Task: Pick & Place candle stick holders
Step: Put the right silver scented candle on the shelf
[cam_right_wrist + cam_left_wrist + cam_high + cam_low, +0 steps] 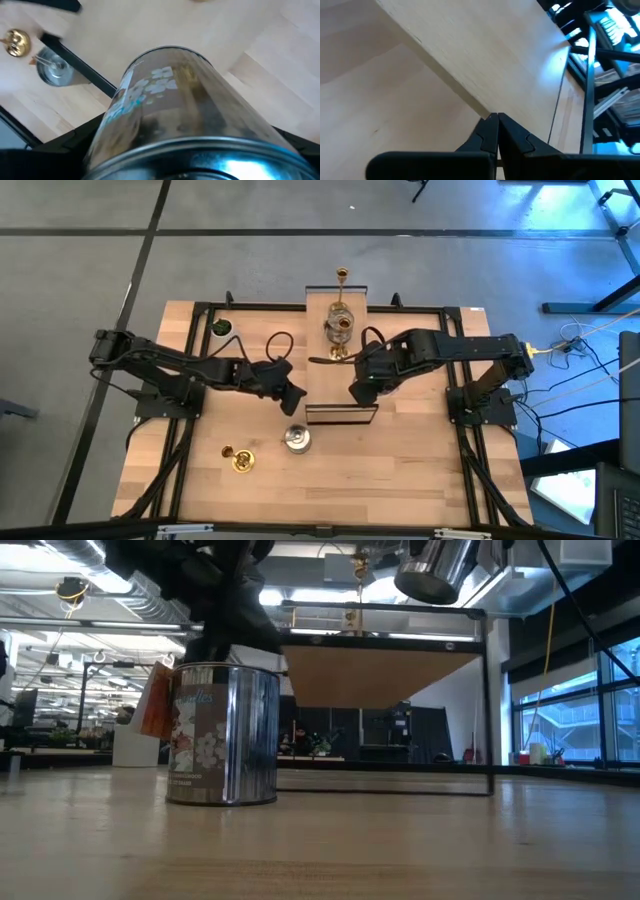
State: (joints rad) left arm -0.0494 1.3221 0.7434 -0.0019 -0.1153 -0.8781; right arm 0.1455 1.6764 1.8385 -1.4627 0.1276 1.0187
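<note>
My right gripper (358, 392) hangs over the near part of the raised wooden platform (330, 385), shut on a squat silver holder with a flower label (175, 115), seen aloft in the low view (432, 570). A second silver holder (297, 440) stands on its base on the table in front of the platform. A gold holder (240, 460) stands upright near it. On the platform's far part are an upright gold holder (342, 277), a silver-glass one (340, 322) and another upright gold one. My left gripper (298, 398) is shut, close beside the platform's left edge (470, 100). My right gripper holds the silver holder by its round wall (115, 125), one dark finger (65, 145) on each side. The fingers come steeply from above. The holder is lifted clear above the platform and tilted.
A white cup with green inside (220, 328) stands at the far left of the table. The platform rests on a thin black frame (490, 700) with open room beneath. Black rails (190, 360) run along the table's sides. The near part of the table is bare wood.
</note>
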